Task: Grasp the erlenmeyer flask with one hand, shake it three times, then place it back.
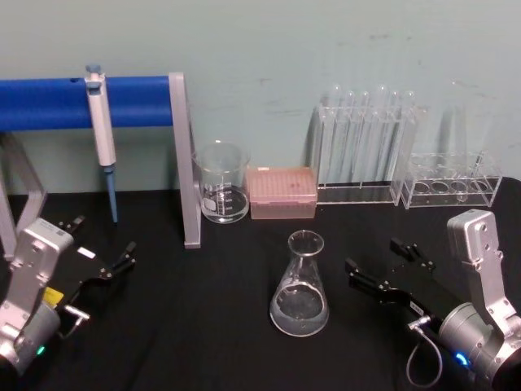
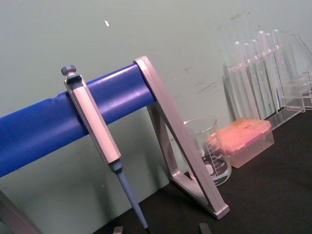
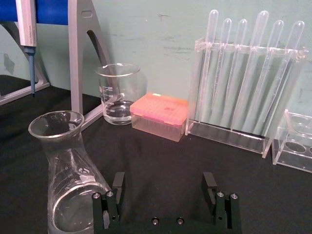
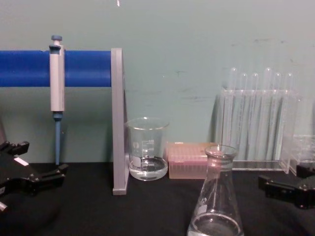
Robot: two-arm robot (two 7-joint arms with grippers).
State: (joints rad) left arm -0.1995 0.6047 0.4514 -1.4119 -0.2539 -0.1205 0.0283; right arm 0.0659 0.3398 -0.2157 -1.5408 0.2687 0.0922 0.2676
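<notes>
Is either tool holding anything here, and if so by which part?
Nothing is held. Both the left tool and the right tool are open and empty; the flask stands free on the table, untouched.

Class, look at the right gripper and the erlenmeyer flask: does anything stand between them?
Nothing visible does. The right gripper, fingers open, sits just right of the erlenmeyer flask, with bare black table between. The beaker stands farther back.

Pale green wall behind a black-covered table
</notes>
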